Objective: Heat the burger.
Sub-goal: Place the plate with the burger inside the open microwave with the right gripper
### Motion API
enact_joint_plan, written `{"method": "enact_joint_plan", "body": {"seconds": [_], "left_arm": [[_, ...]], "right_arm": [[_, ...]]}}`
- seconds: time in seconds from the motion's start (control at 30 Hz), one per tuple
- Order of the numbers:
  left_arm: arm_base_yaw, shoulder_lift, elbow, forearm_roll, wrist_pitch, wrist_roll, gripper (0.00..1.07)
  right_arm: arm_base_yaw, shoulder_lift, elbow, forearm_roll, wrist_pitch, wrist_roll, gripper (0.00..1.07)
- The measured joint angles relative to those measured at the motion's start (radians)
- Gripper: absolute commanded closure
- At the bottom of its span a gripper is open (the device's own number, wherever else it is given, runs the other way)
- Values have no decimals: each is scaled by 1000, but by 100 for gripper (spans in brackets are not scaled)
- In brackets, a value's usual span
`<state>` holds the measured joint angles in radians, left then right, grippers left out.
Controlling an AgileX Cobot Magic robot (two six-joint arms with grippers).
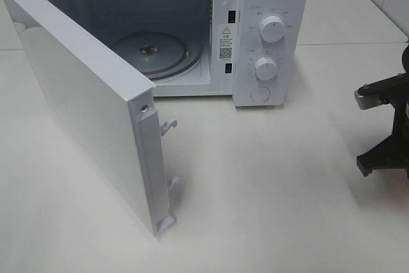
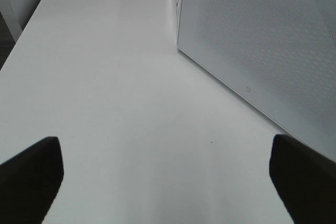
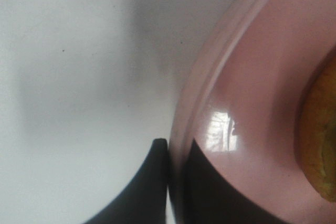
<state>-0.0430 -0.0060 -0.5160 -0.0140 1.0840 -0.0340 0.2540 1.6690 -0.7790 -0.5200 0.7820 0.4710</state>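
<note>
In the right wrist view, the burger (image 3: pixel 321 140) shows only as a golden-tan bun edge lying in the shallow pink dish (image 3: pixel 252 87). My right gripper (image 3: pixel 176 182) is shut on the dish's rim, one dark finger (image 3: pixel 149 182) outside it and one inside. In the exterior high view only the right arm (image 1: pixel 386 126) shows, at the right edge; a sliver of the dish shows below the gripper, and the burger is out of view there. My left gripper (image 2: pixel 165 171) is open and empty, low over the white table, beside the microwave door (image 2: pixel 262 40).
The white microwave (image 1: pixel 271 43) stands at the back with its door (image 1: pixel 83 94) swung wide open toward the front left. Its glass turntable (image 1: pixel 156 49) is bare. Two knobs are on the right panel. The white table (image 1: pixel 268 190) stretches in front.
</note>
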Motion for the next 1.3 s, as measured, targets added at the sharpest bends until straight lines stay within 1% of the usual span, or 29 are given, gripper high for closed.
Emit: {"method": "enact_joint_plan", "body": {"seconds": [0.03, 0.1, 0.23, 0.37, 0.4, 0.43, 0.47, 0.53, 0.57, 0.6, 0.67, 0.73, 0.83, 0.9, 0.93, 1.0, 1.03, 1.07, 1.13, 1.17, 1.23, 1.27, 1.3], "left_arm": [[0, 0, 0, 0, 0, 0, 6], [0, 0, 0, 0, 0, 0, 6], [0, 0, 0, 0, 0, 0, 6], [0, 0, 0, 0, 0, 0, 6], [0, 0, 0, 0, 0, 0, 6], [0, 0, 0, 0, 0, 0, 6], [0, 0, 0, 0, 0, 0, 6], [0, 0, 0, 0, 0, 0, 6], [0, 0, 0, 0, 0, 0, 6], [0, 0, 0, 0, 0, 0, 6], [0, 0, 0, 0, 0, 0, 6], [0, 0, 0, 0, 0, 0, 6], [0, 0, 0, 0, 0, 0, 6], [0, 0, 0, 0, 0, 0, 6], [0, 0, 0, 0, 0, 0, 6], [0, 0, 0, 0, 0, 0, 6], [0, 0, 0, 0, 0, 0, 6], [0, 0, 0, 0, 0, 0, 6], [0, 0, 0, 0, 0, 0, 6], [0, 0, 0, 0, 0, 0, 6], [0, 0, 0, 0, 0, 0, 6], [0, 0, 0, 0, 0, 0, 6], [0, 0, 0, 0, 0, 0, 6]], "right_arm": [[0, 0, 0, 0, 0, 0, 107], [44, 0, 0, -9, 45, 1, 107], [68, 0, 0, -9, 66, 1, 107], [136, 0, 0, -7, 117, 1, 107], [136, 0, 0, -7, 117, 1, 107], [162, 0, 0, -6, 137, 1, 107], [162, 0, 0, -6, 137, 1, 107], [202, -9, 13, -6, 160, 0, 107], [202, -9, 13, -6, 160, 0, 107], [231, -24, 32, -6, 167, -1, 106], [245, -37, 44, -6, 168, -1, 106], [299, -100, 88, -3, 175, -1, 106], [311, -118, 98, -3, 177, -1, 106], [354, -168, 120, -1, 184, -1, 106], [354, -168, 120, -1, 184, -1, 106], [415, -225, 141, -1, 208, -1, 106], [415, -225, 141, -1, 208, -1, 106], [442, -253, 152, 0, 218, -1, 106], [458, -267, 158, 1, 224, -1, 106], [489, -290, 169, 3, 230, -1, 106], [505, -303, 176, 4, 231, 0, 106], [535, -324, 188, 6, 236, 1, 105], [535, -324, 188, 6, 236, 1, 105]]}}
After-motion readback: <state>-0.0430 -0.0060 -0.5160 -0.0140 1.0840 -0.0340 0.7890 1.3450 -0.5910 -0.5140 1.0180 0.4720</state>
